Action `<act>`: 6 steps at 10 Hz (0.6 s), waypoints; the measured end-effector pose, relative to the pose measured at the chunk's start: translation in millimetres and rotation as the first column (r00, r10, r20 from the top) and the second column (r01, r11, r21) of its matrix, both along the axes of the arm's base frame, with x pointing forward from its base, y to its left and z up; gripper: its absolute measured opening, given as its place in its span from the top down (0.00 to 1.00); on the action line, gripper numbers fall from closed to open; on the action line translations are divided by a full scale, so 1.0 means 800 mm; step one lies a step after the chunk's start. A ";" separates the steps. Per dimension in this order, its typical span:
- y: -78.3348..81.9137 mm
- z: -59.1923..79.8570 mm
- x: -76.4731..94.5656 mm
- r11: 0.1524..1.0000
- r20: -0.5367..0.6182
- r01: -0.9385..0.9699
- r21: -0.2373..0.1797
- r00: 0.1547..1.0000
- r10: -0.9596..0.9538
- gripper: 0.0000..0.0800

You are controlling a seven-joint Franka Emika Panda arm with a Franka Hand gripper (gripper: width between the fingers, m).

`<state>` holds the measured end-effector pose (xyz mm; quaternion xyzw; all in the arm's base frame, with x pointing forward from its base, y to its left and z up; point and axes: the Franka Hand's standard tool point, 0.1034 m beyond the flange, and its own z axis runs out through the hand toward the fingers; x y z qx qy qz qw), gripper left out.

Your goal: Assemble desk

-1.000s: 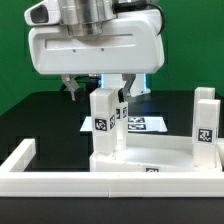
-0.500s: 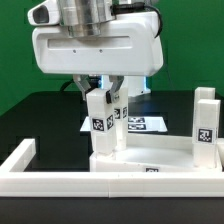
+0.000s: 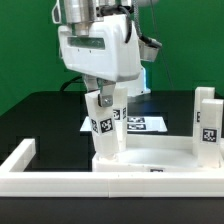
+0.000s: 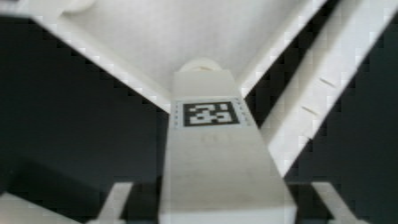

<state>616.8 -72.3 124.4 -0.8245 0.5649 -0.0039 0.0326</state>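
Observation:
The white desk top lies flat, rim up. A tagged white leg stands upright on its exterior-view-left part. A second tagged leg stands close behind it, and a third stands at the right corner. My gripper is over the near leg, with a finger on each side of its upper end. In the wrist view the leg runs up the middle. The gripper has closed on the leg. The top's rim shows beyond.
A long white bar lies across the front, with side pieces running back along the table. The marker board lies on the black table behind the legs. A green wall stands at the back.
The gripper body has turned about its vertical axis. The leg below it stands in the same place.

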 end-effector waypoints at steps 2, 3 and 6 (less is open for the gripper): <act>0.014 0.000 0.011 0.961 0.094 0.276 0.032 0.956 -0.278 0.64; 0.019 0.000 0.011 0.935 0.122 0.351 0.049 0.927 -0.354 0.64; 0.027 0.001 0.010 0.855 0.116 0.511 0.086 0.847 -0.518 0.63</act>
